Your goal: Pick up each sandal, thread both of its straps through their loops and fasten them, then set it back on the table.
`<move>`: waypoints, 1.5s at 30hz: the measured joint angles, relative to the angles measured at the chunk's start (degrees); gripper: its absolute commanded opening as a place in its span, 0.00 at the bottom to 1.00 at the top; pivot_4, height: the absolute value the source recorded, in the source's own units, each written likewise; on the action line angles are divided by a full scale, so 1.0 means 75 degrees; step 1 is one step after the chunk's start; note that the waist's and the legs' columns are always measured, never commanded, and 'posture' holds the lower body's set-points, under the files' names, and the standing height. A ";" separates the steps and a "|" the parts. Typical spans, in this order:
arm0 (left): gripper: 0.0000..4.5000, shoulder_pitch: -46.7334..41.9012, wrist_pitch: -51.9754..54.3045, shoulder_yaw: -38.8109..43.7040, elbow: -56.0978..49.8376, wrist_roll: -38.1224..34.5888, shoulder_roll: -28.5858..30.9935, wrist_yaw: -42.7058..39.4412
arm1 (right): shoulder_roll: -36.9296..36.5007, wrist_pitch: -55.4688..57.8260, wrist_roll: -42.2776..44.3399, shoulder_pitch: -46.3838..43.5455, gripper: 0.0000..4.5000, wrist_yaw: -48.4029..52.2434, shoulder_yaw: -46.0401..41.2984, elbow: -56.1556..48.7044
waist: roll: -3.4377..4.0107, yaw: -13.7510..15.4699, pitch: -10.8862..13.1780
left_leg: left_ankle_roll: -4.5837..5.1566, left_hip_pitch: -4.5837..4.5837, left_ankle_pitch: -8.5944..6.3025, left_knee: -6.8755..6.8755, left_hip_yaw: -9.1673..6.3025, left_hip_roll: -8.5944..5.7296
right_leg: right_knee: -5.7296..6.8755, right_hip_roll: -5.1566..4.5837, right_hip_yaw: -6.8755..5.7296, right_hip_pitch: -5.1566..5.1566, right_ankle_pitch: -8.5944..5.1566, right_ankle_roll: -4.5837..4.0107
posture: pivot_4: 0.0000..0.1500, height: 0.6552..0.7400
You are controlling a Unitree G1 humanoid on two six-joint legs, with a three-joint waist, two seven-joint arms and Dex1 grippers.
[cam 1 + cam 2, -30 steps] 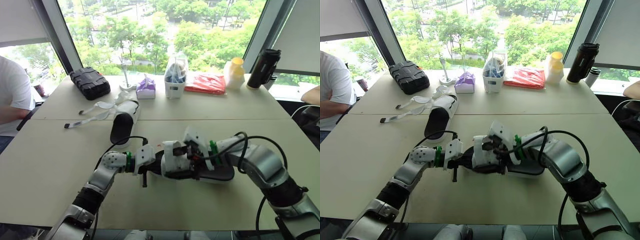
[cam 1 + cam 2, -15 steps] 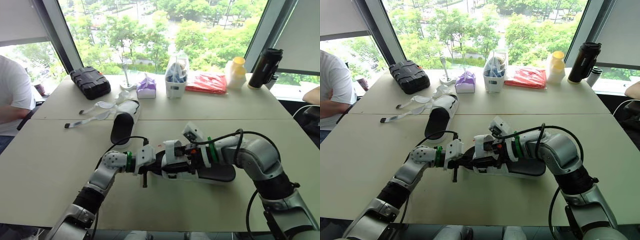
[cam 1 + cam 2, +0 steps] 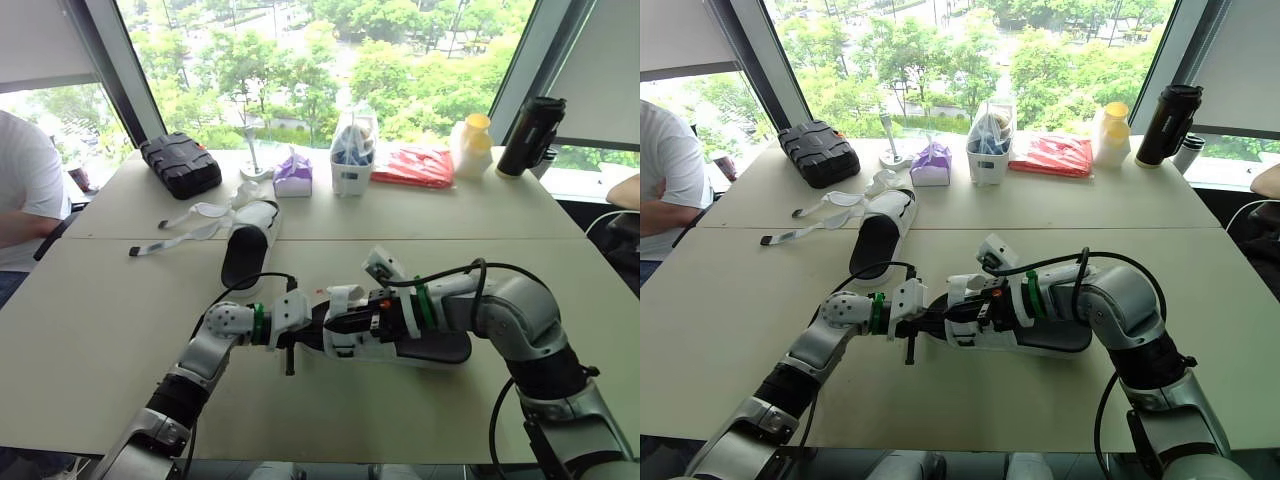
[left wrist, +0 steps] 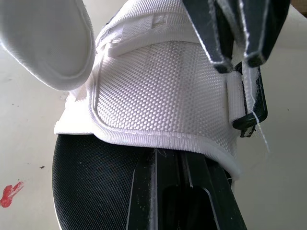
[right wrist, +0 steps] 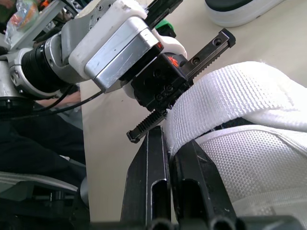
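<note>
The left jaws are closed under the upper of the near sandal (image 3: 440, 348), which rests on the desk (image 3: 90, 320) between the two sets of jaws. The right jaws pinch its white strap (image 5: 230, 96) above the upper. The second sandal (image 3: 247, 250) lies well beyond the left jaws, straps loose.

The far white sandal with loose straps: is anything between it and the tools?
Nothing visible: bare beige table leads to the far white sandal. The left tool is tucked shut under the upper of the near black-soled sandal, and the right tool clamps its strap.
</note>
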 measured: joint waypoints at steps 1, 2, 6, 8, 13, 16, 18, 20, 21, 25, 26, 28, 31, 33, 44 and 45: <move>0.00 0.0000 0.0000 0.0000 0.0000 0.0000 0.0000 0.0001 | -0.0016 -0.0043 -0.0015 0.0046 0.02 -0.0001 0.0035 -0.0031 | 0.0000 0.0000 0.0000 | 0.0000 0.0000 0.0000 0.0000 0.0000 0.0000 | 0.0000 0.0000 0.0000 0.0000 0.0000 0.0000 | 1.00 1.00; 0.00 0.0001 0.0000 0.0000 0.0000 0.0000 0.0001 0.0000 | -0.0025 -0.0085 -0.0028 0.0113 0.02 -0.0002 0.0106 -0.0063 | 0.0000 0.0000 0.0000 | 0.0000 0.0000 0.0000 0.0000 0.0000 0.0000 | 0.0000 0.0000 0.0000 0.0000 -0.0001 0.0001 | 1.00 1.00; 0.00 0.0004 0.0000 0.0000 0.0000 0.0000 0.0000 0.0005 | -0.0210 -0.0588 -0.0378 0.0280 0.02 -0.0010 0.0491 -0.0182 | 0.0000 -0.0004 0.0000 | 0.0000 0.0002 0.0000 0.0000 0.0001 0.0000 | 0.0000 0.0000 0.0000 0.0001 -0.0002 0.0004 | 1.00 1.00; 0.00 0.0015 0.0000 0.0000 -0.0001 0.0000 0.0011 0.0007 | -0.0222 -0.0885 -0.0609 0.0322 0.02 -0.0030 0.0627 -0.0207 | -0.0001 -0.0014 0.0000 | 0.0000 0.0007 0.0000 0.0000 0.0001 0.0000 | 0.0000 0.0000 0.0000 0.0002 -0.0005 0.0007 | 1.00 1.00; 0.00 0.0048 0.0000 0.0001 -0.0008 0.0000 0.0023 0.0035 | -0.0333 -0.1521 -0.1088 0.0483 0.02 0.0020 0.0933 -0.0331 | -0.0008 -0.0027 -0.0005 | 0.0000 0.0017 0.0000 0.0001 0.0002 0.0003 | 0.0000 0.0000 0.0000 0.0011 -0.0020 0.0032 | 1.00 1.00; 0.00 0.0050 0.0001 0.0001 -0.0009 0.0000 0.0028 0.0041 | -0.0380 -0.1764 -0.1259 0.0553 0.02 0.0056 0.1005 -0.0389 | -0.0008 -0.0028 -0.0006 | -0.0001 0.0018 0.0001 0.0001 0.0003 0.0004 | 0.0000 0.0001 0.0000 0.0010 -0.0019 0.0031 | 1.00 1.00; 0.00 0.0049 0.0001 0.0001 -0.0010 0.0000 0.0026 0.0042 | -0.0407 -0.1836 -0.1311 0.0587 0.02 0.0123 0.1023 -0.0430 | -0.0008 -0.0028 -0.0006 | -0.0001 0.0018 0.0001 0.0001 0.0003 0.0004 | 0.0000 0.0001 0.0000 0.0010 -0.0018 0.0029 | 1.00 1.00; 0.00 0.0049 0.0000 0.0000 -0.0011 0.0000 0.0019 0.0042 | -0.0441 -0.1853 -0.1306 0.0587 0.14 0.0201 0.1035 -0.0433 | -0.0009 -0.0022 -0.0006 | -0.0001 0.0017 0.0001 0.0001 0.0002 0.0004 | 0.0000 0.0001 0.0000 0.0010 -0.0017 0.0027 | 1.00 1.00; 0.00 0.0050 0.0000 0.0000 -0.0013 0.0000 0.0015 0.0041 | -0.0454 -0.1843 -0.1295 0.0584 0.19 0.0244 0.1029 -0.0433 | -0.0008 -0.0020 -0.0006 | -0.0001 0.0016 0.0001 0.0001 0.0002 0.0004 | 0.0000 0.0001 0.0000 0.0010 -0.0014 0.0023 | 1.00 1.00; 0.00 0.0048 -0.0004 -0.0002 -0.0017 0.0000 -0.0005 0.0038 | -0.0590 -0.1670 -0.1041 0.0531 0.62 0.0514 0.0919 -0.0500 | -0.0007 -0.0007 -0.0003 | -0.0001 0.0010 0.0000 0.0001 0.0000 0.0002 | -0.0002 0.0001 0.0000 0.0008 -0.0012 0.0018 | 1.00 1.00; 0.00 0.0047 -0.0006 -0.0002 -0.0017 0.0000 -0.0005 0.0038 | -0.0629 -0.1592 -0.0962 0.0498 0.72 0.0576 0.0883 -0.0546 | -0.0008 -0.0006 -0.0002 | -0.0001 0.0009 0.0000 0.0001 0.0000 0.0002 | -0.0002 0.0001 0.0000 0.0008 -0.0012 0.0018 | 1.00 1.00; 0.00 0.0044 -0.0006 -0.0003 -0.0016 0.0000 -0.0006 0.0040 | -0.0758 -0.1384 -0.0737 0.0357 0.96 0.0658 0.0654 -0.0591 | -0.0006 -0.0003 0.0000 | -0.0001 0.0007 0.0000 0.0002 -0.0001 0.0001 | -0.0002 0.0000 0.0001 0.0007 -0.0012 0.0018 | 1.00 1.00; 0.00 0.0046 -0.0013 -0.0013 -0.0036 0.0000 -0.0012 0.0039 | -0.1191 -0.0888 -0.0279 0.0297 0.96 0.0695 -0.0035 -0.0708 | -0.0010 0.0017 0.0003 | 0.0001 -0.0001 -0.0001 0.0000 -0.0002 0.0001 | -0.0005 0.0000 0.0000 0.0008 -0.0014 0.0019 | 1.00 1.00; 0.00 0.0042 -0.0013 -0.0012 -0.0046 0.0000 -0.0002 0.0035 | -0.1381 -0.0652 -0.0004 0.0305 0.96 0.0713 -0.0378 -0.0882 | -0.0006 0.0013 0.0004 | 0.0003 -0.0007 -0.0002 -0.0003 -0.0001 0.0002 | -0.0004 -0.0001 0.0001 0.0014 -0.0014 0.0019 | 1.00 1.00; 0.00 0.0031 -0.0012 -0.0095 -0.0058 0.0000 -0.0082 0.0077 | -0.2152 -0.0084 0.1179 0.2059 0.96 0.0579 -0.1635 -0.2029 | -0.0018 0.0150 0.0011 | 0.0011 -0.0014 -0.0008 -0.0003 0.0016 0.0005 | -0.0011 -0.0008 -0.0001 0.0015 -0.0025 0.0037 | 1.00 1.00; 0.00 0.0025 -0.0012 -0.0107 -0.0058 -0.0001 -0.0082 0.0076 | -0.2151 -0.0203 0.1164 0.2202 0.96 0.0529 -0.1634 -0.2102 | -0.0019 0.0153 0.0010 | 0.0013 -0.0014 -0.0010 -0.0004 0.0016 0.0005 | -0.0015 -0.0008 -0.0001 0.0017 -0.0026 0.0038 | 1.00 1.00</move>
